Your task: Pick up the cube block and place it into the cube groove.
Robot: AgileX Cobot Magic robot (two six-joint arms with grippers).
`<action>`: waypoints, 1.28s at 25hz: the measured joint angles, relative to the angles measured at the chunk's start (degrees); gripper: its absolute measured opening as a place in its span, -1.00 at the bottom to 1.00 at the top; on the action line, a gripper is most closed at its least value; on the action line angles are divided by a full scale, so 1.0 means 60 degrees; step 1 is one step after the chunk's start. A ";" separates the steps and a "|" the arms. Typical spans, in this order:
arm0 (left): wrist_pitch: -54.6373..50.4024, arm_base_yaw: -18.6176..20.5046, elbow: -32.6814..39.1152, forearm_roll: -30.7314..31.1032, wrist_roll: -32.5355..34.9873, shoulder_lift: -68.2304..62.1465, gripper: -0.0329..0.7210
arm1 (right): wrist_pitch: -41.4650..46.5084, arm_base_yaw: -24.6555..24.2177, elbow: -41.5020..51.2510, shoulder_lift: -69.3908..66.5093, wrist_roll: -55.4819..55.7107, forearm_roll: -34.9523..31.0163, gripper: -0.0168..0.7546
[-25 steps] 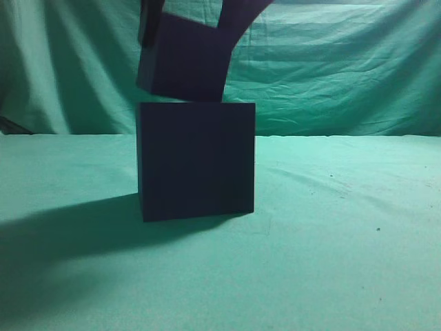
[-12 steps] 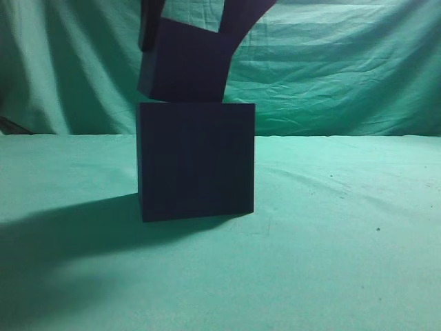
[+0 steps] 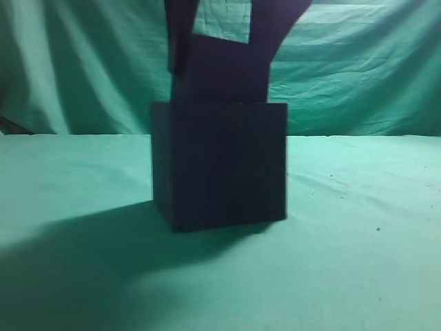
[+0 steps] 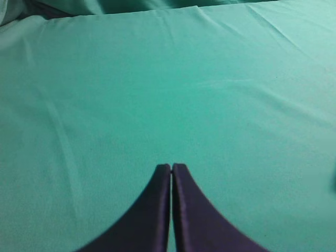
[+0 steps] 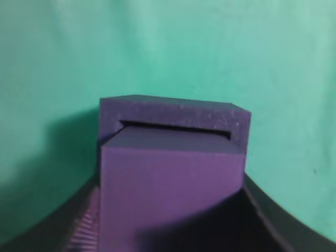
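Right gripper point(image 3: 224, 41) clamped on cube block point(image 5: 170, 189), lowered partway into cube groove point(image 3: 220, 165). Left gripper point(image 4: 171, 168) closed, empty, over green cloth point(image 4: 157, 79).

A green cloth point(image 3: 358, 262) covers the whole bench and lies mostly flat, with a few soft creases and some small dark specks on its right part. Behind the bench, a green curtain point(image 3: 358, 69) of the same colour hangs as a backdrop; it is full of wrinkles and folds. At the far left, where the curtain meets the bench, a dark narrow strip point(image 3: 12, 125) shows. A broad dark shadow point(image 3: 69, 255) falls over the left front part of the cloth.
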State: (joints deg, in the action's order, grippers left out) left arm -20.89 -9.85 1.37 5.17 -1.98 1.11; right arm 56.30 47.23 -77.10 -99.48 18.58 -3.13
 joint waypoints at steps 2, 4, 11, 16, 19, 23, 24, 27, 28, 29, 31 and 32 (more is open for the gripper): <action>0.0000 0.0000 0.0000 0.0000 0.0000 0.0000 -0.91 | 0.0287 0.0000 0.0000 -0.0045 0.0115 0.0123 0.17; 0.0000 0.0000 0.0000 0.0000 0.0000 0.0000 -0.91 | 0.0313 0.0000 0.0013 -0.0045 0.0130 0.0210 0.17; 0.0000 0.0000 0.0000 0.0000 0.0000 0.0000 -0.91 | 0.0295 0.0000 0.0013 -0.0060 0.0069 0.0343 0.17; 0.0000 0.0000 0.0000 0.0000 0.0000 0.0000 -0.91 | 0.0276 0.0000 0.0013 -0.0060 -0.0149 0.0404 0.41; 0.0000 0.0000 0.0000 0.0000 0.0000 0.0000 -0.91 | 0.0461 0.0000 -0.0100 -0.0060 -0.0149 0.0420 0.62; 0.0000 0.0000 0.0000 0.0000 0.0000 0.0000 -0.91 | 0.1437 0.0000 -0.1045 0.0021 -0.0285 0.0630 0.39; 0.0000 0.0000 0.0000 0.0000 0.0000 0.0000 -0.91 | 0.1729 0.0000 -0.1368 0.0119 -0.0319 0.0778 0.19; 0.0000 0.0000 0.0000 0.0000 0.0000 0.0000 -0.91 | 0.2266 0.0000 -0.2174 0.0566 -0.0334 0.1407 -0.53; 0.0000 0.0000 0.0000 0.0000 0.0000 0.0000 -0.91 | 0.2306 0.0000 -0.2330 0.0799 -0.0334 0.1589 -0.70; 0.0000 0.0000 0.0000 0.0000 0.0000 0.0000 -0.91 | 0.2355 0.0000 -0.2395 0.1033 -0.0334 0.1757 -0.81; 0.0000 0.0000 0.0000 0.0000 0.0000 0.0000 -0.91 | 0.2464 0.0000 -0.2435 0.1688 -0.0334 0.1944 -0.96; 0.0000 0.0000 0.0000 0.0000 0.0000 0.0000 -0.91 | 0.2513 0.0000 -0.2458 0.2046 -0.0334 0.1989 -0.96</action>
State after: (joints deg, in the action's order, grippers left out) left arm -20.89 -9.85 1.37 5.17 -1.98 1.11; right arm 71.38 47.23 -91.85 -87.20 16.58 8.80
